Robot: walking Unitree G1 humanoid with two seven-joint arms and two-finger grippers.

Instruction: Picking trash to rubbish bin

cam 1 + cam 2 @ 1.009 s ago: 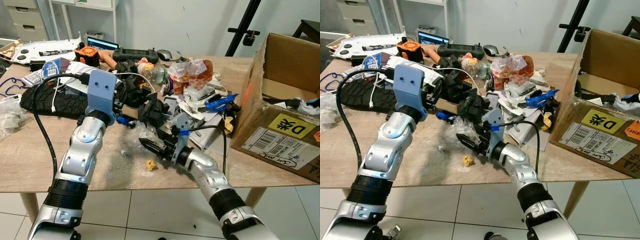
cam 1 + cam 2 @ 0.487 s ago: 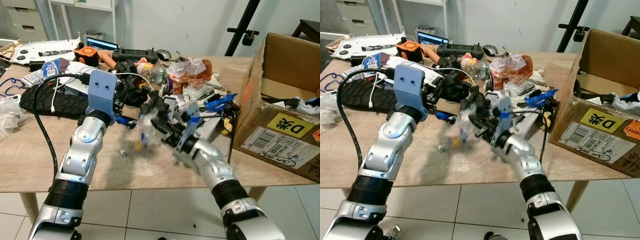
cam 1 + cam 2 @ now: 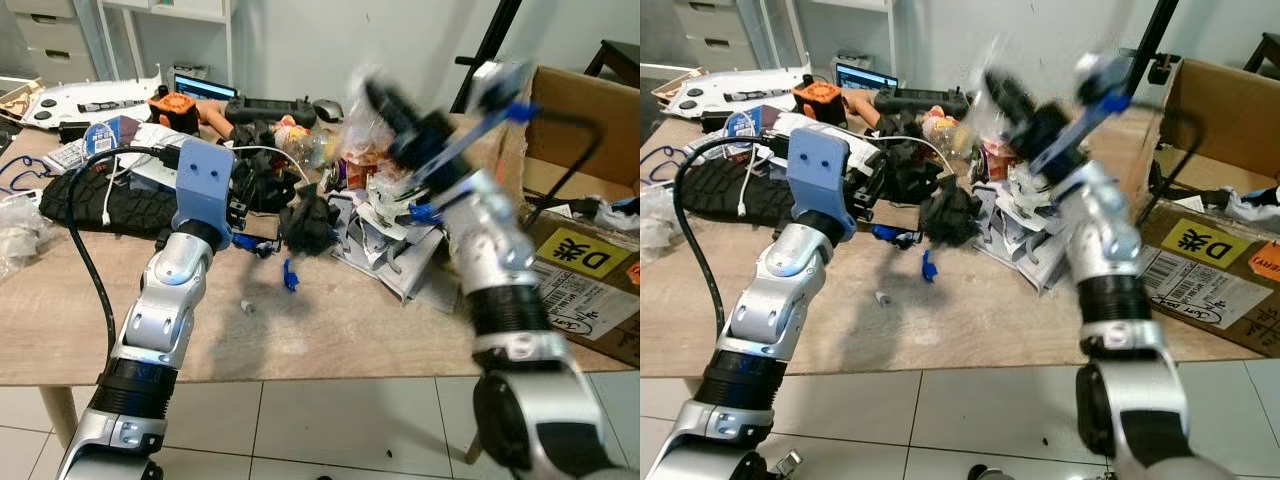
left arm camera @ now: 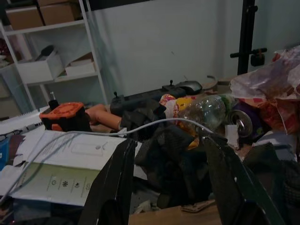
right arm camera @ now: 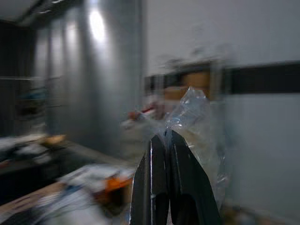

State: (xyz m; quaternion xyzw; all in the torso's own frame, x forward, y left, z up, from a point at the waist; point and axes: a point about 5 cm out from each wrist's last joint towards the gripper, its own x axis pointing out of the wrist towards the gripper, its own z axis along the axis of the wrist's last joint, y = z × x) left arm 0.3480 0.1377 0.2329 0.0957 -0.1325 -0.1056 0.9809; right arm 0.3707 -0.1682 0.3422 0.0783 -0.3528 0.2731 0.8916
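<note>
My right gripper [image 3: 380, 97] is raised high over the trash pile [image 3: 370, 175], blurred by motion. In the right wrist view its fingers [image 5: 180, 183] are pressed together on a crumpled clear plastic wrapper [image 5: 199, 119]. The open cardboard box [image 3: 585, 130] stands on the table's right end, to the right of that arm. My left gripper [image 4: 171, 187] hovers low over the table at the pile's left side. It is open, its fingers [image 4: 117, 183] spread before black cloth and a clear bottle [image 4: 206, 108].
The wooden table [image 3: 330, 330] carries a black tyre [image 3: 100, 205], papers, a controller [image 3: 270, 106] and an orange device [image 3: 172, 105]. A small blue scrap [image 3: 289, 275] and a grey bit [image 3: 246, 306] lie on the bare front part. A black stand pole [image 3: 490, 50] rises behind.
My right arm swung up from the table's front to high above the pile, carrying the plastic wrapper. The yellow crumb is gone from the front and a blue scrap lies there. The left arm stayed.
</note>
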